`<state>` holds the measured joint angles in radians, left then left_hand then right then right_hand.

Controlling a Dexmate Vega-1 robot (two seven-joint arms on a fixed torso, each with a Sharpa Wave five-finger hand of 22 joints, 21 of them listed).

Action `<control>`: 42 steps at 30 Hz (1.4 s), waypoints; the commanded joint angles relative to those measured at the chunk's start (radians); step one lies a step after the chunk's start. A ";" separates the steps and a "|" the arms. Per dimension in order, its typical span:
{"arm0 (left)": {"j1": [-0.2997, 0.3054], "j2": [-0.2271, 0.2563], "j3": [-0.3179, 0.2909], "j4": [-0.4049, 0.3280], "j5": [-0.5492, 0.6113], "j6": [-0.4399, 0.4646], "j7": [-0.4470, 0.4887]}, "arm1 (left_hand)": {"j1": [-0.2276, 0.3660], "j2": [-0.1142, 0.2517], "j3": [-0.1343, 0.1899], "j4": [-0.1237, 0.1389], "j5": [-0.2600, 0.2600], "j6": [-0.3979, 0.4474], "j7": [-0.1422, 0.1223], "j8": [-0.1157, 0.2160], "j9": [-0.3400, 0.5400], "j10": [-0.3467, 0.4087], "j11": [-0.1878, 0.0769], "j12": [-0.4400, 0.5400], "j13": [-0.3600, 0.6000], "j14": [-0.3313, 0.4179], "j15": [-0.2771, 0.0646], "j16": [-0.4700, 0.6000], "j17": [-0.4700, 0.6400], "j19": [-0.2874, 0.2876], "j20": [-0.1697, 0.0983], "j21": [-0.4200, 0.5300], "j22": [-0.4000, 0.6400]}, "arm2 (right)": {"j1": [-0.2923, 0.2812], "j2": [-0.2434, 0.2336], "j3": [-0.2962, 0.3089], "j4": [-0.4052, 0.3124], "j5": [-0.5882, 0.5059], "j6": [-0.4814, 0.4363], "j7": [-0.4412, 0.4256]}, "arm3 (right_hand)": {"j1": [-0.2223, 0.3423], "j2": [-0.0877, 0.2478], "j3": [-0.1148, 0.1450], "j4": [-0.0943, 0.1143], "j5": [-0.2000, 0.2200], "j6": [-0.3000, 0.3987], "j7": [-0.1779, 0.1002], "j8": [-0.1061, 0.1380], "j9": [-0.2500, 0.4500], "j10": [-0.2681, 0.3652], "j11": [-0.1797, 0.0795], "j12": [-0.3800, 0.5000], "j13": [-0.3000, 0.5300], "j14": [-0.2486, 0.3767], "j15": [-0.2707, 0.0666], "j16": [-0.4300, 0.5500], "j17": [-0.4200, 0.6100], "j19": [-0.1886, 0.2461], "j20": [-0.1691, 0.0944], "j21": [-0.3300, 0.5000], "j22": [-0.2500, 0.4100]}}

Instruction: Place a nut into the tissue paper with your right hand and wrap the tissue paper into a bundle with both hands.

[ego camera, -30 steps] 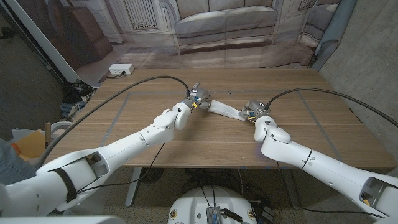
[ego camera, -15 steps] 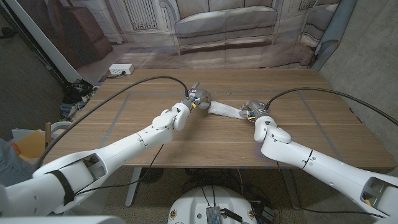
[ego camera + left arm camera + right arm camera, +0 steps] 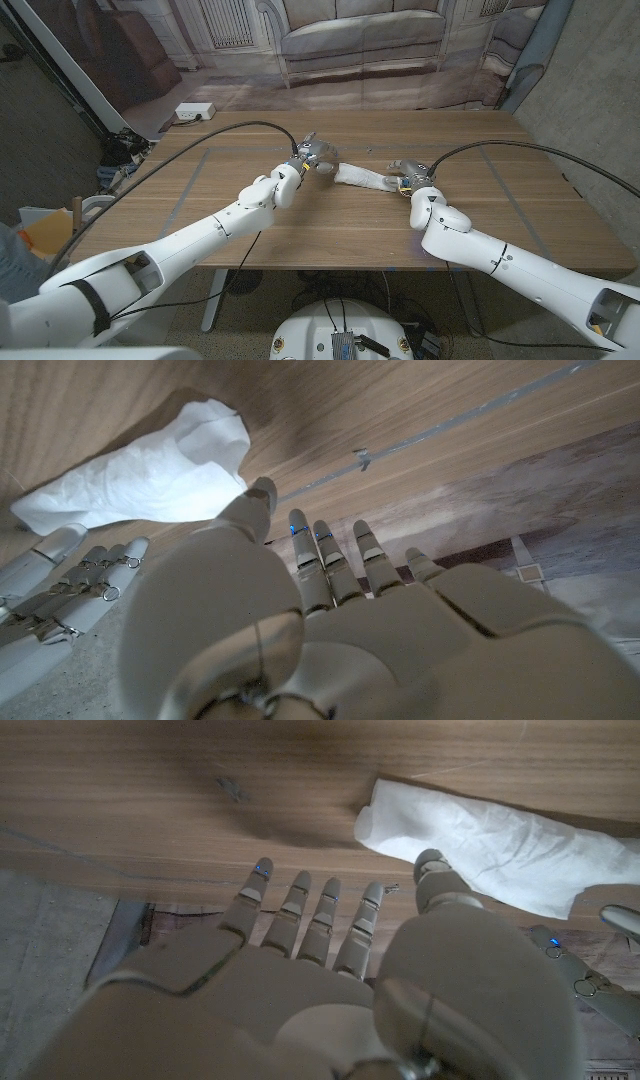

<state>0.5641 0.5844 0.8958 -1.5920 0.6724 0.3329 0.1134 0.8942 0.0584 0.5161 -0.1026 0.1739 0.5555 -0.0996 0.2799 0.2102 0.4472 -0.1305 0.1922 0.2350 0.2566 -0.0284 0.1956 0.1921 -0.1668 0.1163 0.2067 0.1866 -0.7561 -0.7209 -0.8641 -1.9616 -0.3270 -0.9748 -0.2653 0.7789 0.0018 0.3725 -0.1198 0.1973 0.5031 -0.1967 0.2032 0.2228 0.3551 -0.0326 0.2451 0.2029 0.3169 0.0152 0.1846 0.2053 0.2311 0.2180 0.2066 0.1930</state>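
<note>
Tissue (image 3: 361, 177) lies rolled on the surface (image 3: 300, 225) between the hands. Left hand (image 3: 312, 154) and right hand (image 3: 409, 173) — both spread, holding nothing. Advise gathering both ends inward evenly — nut not visible.

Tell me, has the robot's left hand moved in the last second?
Yes. The left hand has risen slightly, away from the tissue paper's end.

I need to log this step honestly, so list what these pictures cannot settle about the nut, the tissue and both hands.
- The nut: none is visible; if it lies inside the folded tissue paper, the paper hides it.
- Left hand: in the head view its fingers are too small to show whether they touch the tissue; in the left wrist view they look spread.
- Right hand: in the right wrist view, contact between its thumb and the tissue edge is unclear.
</note>
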 commanded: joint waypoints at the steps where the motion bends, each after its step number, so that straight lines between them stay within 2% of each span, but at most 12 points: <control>1: 0.060 0.053 -0.089 -0.119 -0.081 0.015 -0.005 | -0.021 0.003 -0.006 0.016 0.001 0.027 0.006 0.011 0.003 -0.002 0.010 0.008 0.002 -0.005 0.002 0.002 0.004 -0.020 -0.003 0.001 0.003 | -0.069 -0.015 0.070 -0.069 0.021 0.030 -0.075 | -0.031 0.003 -0.003 0.019 -0.006 -0.007 0.002 -0.003 -0.001 -0.012 0.011 -0.007 0.003 -0.018 0.008 0.000 0.005 -0.008 0.000 -0.003 0.003; 4: 0.086 0.067 -0.125 -0.156 -0.114 0.015 0.010 | -0.038 0.004 -0.013 0.026 0.001 0.042 0.009 0.017 0.004 -0.001 0.014 0.011 0.001 -0.004 0.003 0.003 0.005 -0.021 -0.006 0.002 0.004 | -0.100 -0.012 0.104 -0.088 0.036 0.043 -0.105 | -0.047 0.007 -0.007 0.028 -0.007 -0.008 0.005 -0.003 -0.002 -0.016 0.014 -0.008 0.003 -0.027 0.011 0.000 0.006 -0.013 0.000 -0.004 0.003; 7: 0.113 0.080 -0.160 -0.190 -0.144 0.010 0.035 | -0.066 0.015 -0.022 0.048 0.000 0.049 0.012 0.019 0.004 0.005 0.025 0.015 0.001 0.000 0.004 0.007 0.008 -0.016 -0.007 0.005 0.004 | -0.127 -0.010 0.132 -0.102 0.045 0.064 -0.139 | -0.060 0.011 -0.010 0.034 -0.008 -0.007 0.007 -0.002 -0.002 -0.018 0.017 -0.009 0.004 -0.032 0.014 0.002 0.007 -0.019 -0.001 -0.005 0.003; 9: 0.128 0.087 -0.181 -0.209 -0.162 0.008 0.049 | -0.092 0.029 -0.029 0.069 -0.001 0.052 0.014 0.020 0.004 0.008 0.028 0.017 0.000 0.001 0.004 0.010 0.010 -0.010 -0.006 0.008 0.005 | -0.145 -0.015 0.148 -0.108 0.049 0.096 -0.161 | -0.070 0.014 -0.012 0.038 -0.009 -0.006 0.008 -0.001 -0.003 -0.020 0.015 -0.009 0.004 -0.039 0.010 0.002 0.007 -0.026 -0.016 -0.007 0.003; 12: 0.149 0.097 -0.206 -0.235 -0.176 0.015 0.070 | -0.111 0.035 -0.035 0.083 -0.001 0.054 0.017 0.019 0.004 0.011 0.029 0.019 0.000 0.006 0.003 0.012 0.011 -0.004 -0.010 0.011 0.005 | -0.179 -0.021 0.179 -0.118 0.057 0.153 -0.198 | -0.079 0.020 -0.011 0.042 -0.009 -0.006 0.009 0.000 -0.004 -0.022 0.017 -0.009 0.004 -0.048 0.008 0.001 0.007 -0.033 -0.045 -0.007 0.004; 16: 0.183 0.113 -0.252 -0.273 -0.219 0.014 0.093 | -0.123 0.037 -0.040 0.092 -0.001 0.053 0.016 0.018 0.003 0.011 0.035 0.019 -0.001 0.010 0.002 0.013 0.011 0.003 -0.010 0.014 0.005 | -0.216 -0.019 0.214 -0.131 0.058 0.205 -0.248 | -0.083 0.027 -0.009 0.044 -0.008 -0.007 0.008 0.000 -0.004 -0.021 0.012 -0.008 0.004 -0.055 0.007 0.001 0.007 -0.028 -0.060 -0.003 0.004; 24: 0.270 0.133 -0.387 -0.333 -0.393 -0.035 0.137 | -0.146 0.036 -0.049 0.105 -0.001 0.051 0.026 0.015 0.002 0.016 0.042 0.022 -0.002 0.019 0.005 0.015 0.010 0.025 -0.010 0.022 0.006 | -0.305 -0.004 0.324 -0.154 0.123 0.358 -0.319 | -0.089 0.035 -0.007 0.047 -0.009 -0.007 0.010 0.001 -0.005 -0.019 0.008 -0.006 0.004 -0.057 0.003 0.003 0.007 -0.027 -0.068 -0.002 0.005; 28: 0.319 0.136 -0.474 -0.342 -0.538 -0.089 0.135 | -0.159 0.037 -0.053 0.113 -0.001 0.044 0.030 0.010 0.001 0.017 0.044 0.022 -0.003 0.028 0.007 0.018 0.009 0.041 -0.010 0.029 0.006 | -0.343 0.008 0.374 -0.160 0.161 0.446 -0.346 | -0.092 0.038 -0.006 0.048 -0.009 -0.007 0.011 0.001 -0.005 -0.018 0.004 -0.006 0.004 -0.058 0.002 0.004 0.007 -0.027 -0.070 -0.001 0.005; 29: 0.318 0.138 -0.473 -0.341 -0.543 -0.091 0.136 | -0.161 0.037 -0.054 0.114 -0.001 0.043 0.031 0.010 0.001 0.017 0.045 0.022 -0.003 0.029 0.008 0.018 0.009 0.042 -0.011 0.029 0.006 | -0.344 0.009 0.375 -0.159 0.161 0.450 -0.345 | -0.093 0.039 -0.006 0.048 -0.009 -0.006 0.011 0.001 -0.005 -0.018 0.004 -0.005 0.004 -0.058 0.003 0.004 0.006 -0.027 -0.070 -0.001 0.005; 31: 0.345 0.134 -0.517 -0.337 -0.622 -0.122 0.134 | -0.166 0.037 -0.055 0.118 -0.001 0.039 0.035 0.008 0.001 0.017 0.049 0.023 -0.003 0.030 0.010 0.017 0.009 0.047 -0.011 0.030 0.006 | -0.360 0.019 0.400 -0.160 0.187 0.491 -0.350 | -0.095 0.040 -0.006 0.049 -0.009 -0.005 0.013 0.002 -0.005 -0.012 0.008 -0.003 0.004 -0.058 0.001 0.005 0.006 -0.026 -0.072 0.000 0.005; 36: 0.375 0.136 -0.551 -0.325 -0.679 -0.148 0.173 | -0.185 0.039 -0.062 0.129 -0.001 0.014 0.040 -0.005 0.000 0.006 0.055 0.019 -0.004 0.033 0.014 0.016 0.008 0.063 -0.014 0.035 0.005 | -0.384 0.040 0.438 -0.155 0.234 0.567 -0.353 | -0.099 0.040 -0.006 0.048 -0.010 -0.004 0.016 0.003 -0.006 -0.007 0.010 -0.001 0.003 -0.064 -0.006 0.003 0.004 -0.022 -0.081 0.002 0.005; 42: 0.417 0.132 -0.608 -0.295 -0.789 -0.221 0.184 | -0.201 0.039 -0.067 0.139 -0.001 -0.010 0.041 -0.017 -0.001 -0.006 0.060 0.016 -0.005 0.030 0.016 0.013 0.007 0.083 -0.014 0.041 0.005 | -0.414 0.071 0.479 -0.138 0.303 0.676 -0.351 | -0.105 0.041 -0.008 0.049 -0.011 0.001 0.020 0.005 -0.006 0.000 0.008 0.002 0.003 -0.070 -0.007 0.002 0.003 -0.024 -0.084 0.002 0.005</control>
<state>0.9019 0.7151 0.3984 -1.9095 0.1037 0.2256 0.2612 0.7059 0.0965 0.4515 0.0280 0.1739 0.5547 -0.0601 0.2682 0.2090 0.4476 -0.0728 0.2078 0.2274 0.2805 -0.0125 0.2079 0.1980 -0.0944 0.0987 0.2405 0.1885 -1.0988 -0.6991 -0.4826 -2.1124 -0.1283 -0.4816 -0.5982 0.6848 0.0416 0.3658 -0.0770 0.1896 0.4966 -0.1819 0.2034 0.2136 0.3458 -0.0224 0.2393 0.2027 0.2501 0.0090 0.1847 0.2070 0.2030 0.1389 0.2033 0.1930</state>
